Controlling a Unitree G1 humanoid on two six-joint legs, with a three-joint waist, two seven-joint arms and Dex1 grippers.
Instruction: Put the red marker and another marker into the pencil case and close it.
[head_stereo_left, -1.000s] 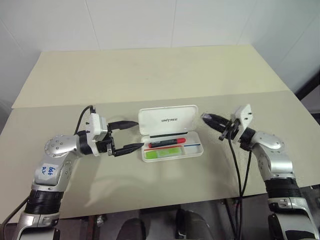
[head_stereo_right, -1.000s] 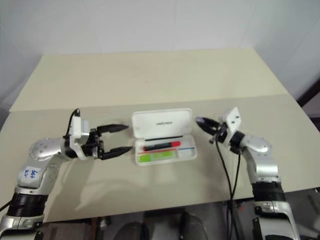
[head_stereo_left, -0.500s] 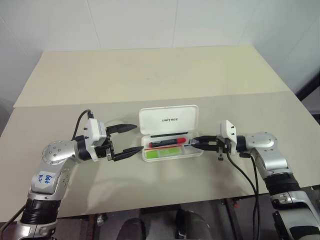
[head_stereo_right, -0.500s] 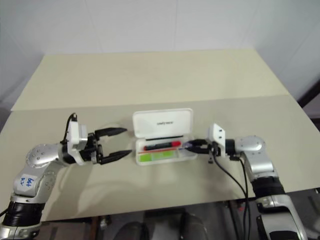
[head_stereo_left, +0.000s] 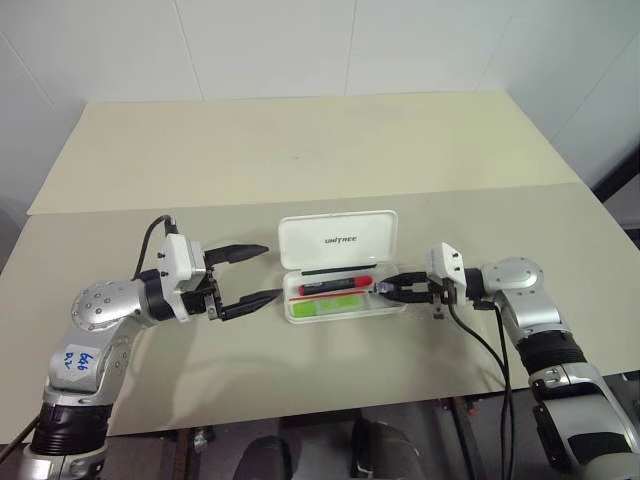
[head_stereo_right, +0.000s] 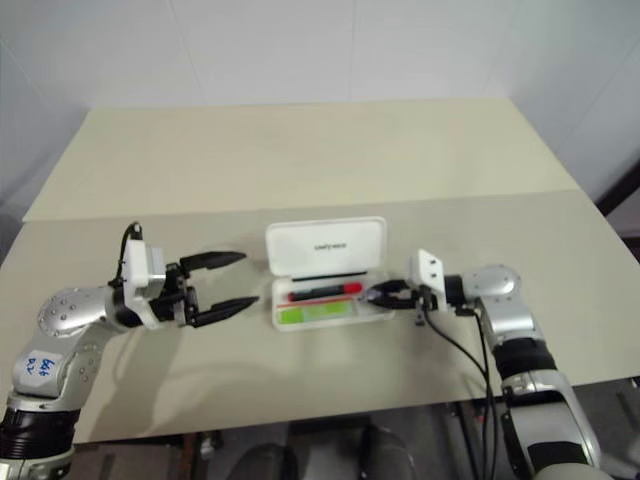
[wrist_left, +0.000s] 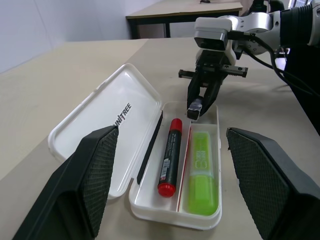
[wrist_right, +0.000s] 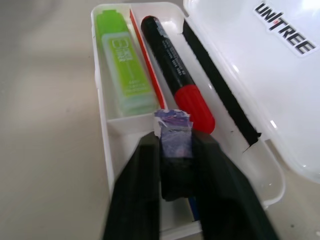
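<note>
White plastic formed the pencil case, which lay open in the middle of the beige table, its lid folded back flat toward the far side with dark lettering showing. Inside the tray the red marker lay lengthwise next to a thin red divider line, and the lime-green highlighter lay beside it on the near side of that line. The left gripper hovered just off the case's left end, its two black fingers spread wide with nothing between them. The right gripper reached in over the case's right end, angled slightly downward, its fingers close together and pinching a small dark block with a bluish-purple top above the tray's end compartment.
</note>
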